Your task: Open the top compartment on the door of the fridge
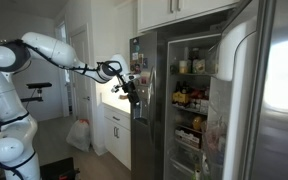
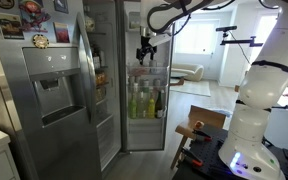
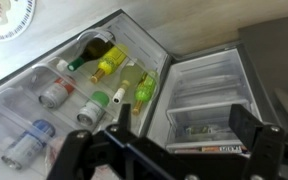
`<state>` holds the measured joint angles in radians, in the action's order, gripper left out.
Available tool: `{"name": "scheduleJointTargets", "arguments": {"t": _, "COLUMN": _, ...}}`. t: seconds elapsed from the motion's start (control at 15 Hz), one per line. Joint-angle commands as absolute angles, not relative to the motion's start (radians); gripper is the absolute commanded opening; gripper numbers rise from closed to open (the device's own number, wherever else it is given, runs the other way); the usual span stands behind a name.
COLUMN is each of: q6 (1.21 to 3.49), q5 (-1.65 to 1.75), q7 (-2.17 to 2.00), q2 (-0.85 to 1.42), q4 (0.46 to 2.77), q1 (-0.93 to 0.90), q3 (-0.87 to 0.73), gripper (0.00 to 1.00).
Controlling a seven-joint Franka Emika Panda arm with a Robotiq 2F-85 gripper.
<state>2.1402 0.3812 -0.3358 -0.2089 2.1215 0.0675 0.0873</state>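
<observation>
Top compartment (image 1: 238,55) sits at the head of the door (image 1: 279,120), on its white inner lining, near 3 o'clock in an exterior view. Long axis runs level across the door width; bulging front points toward 9 o'clock, at the lit fridge (image 1: 189,45) interior. Left to right: white arm (image 1: 54,55) reaches in from 9 o'clock; claw (image 1: 130,90) hangs by the narrower steel door (image 1: 144,110), well apart from the compartment. Wrist view: claw (image 3: 169,150) fingers (image 3: 84,150) spread apart, nothing between them; bottles (image 3: 104,65) on shelves beyond, toward 10 o'clock.
</observation>
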Motion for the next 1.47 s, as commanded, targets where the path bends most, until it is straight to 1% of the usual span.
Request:
{"name": "scheduleJointTargets", "arguments": {"t": 0.0, "q6": 2.247, "q5": 0.462, "q7": -0.446, "q2": -0.098, "q4": 2.007, "q1": 0.086, "q3": 0.070, "gripper": 1.00}}
{"name": "scheduleJointTargets", "arguments": {"t": 0.33, "q6": 2.466, "q5": 0.727, "q7": -0.683, "q2": -0.019, "q4": 1.945, "q1": 0.104, "q3": 0.022, "gripper": 1.00}}
{"name": "scheduleJointTargets", "arguments": {"t": 0.53, "q6": 2.536, "q5": 0.951, "q7": -0.869, "q2": 0.015, "q4": 1.905, "q1": 0.101, "q3": -0.019, "gripper": 1.00}}
{"name": "scheduleJointTargets", "arguments": {"t": 1.07, "q6": 2.509, "q5": 1.472, "q7": -1.344, "q2": 0.062, "q4": 1.844, "q1": 0.113, "q3": -0.061, "gripper": 1.00}}
{"name": "scheduleJointTargets", "arguments": {"t": 1.4, "q6": 2.504, "q5": 1.630, "q7": -1.493, "q2": 0.072, "q4": 1.839, "q1": 0.115, "q3": -0.093, "gripper": 1.00}}
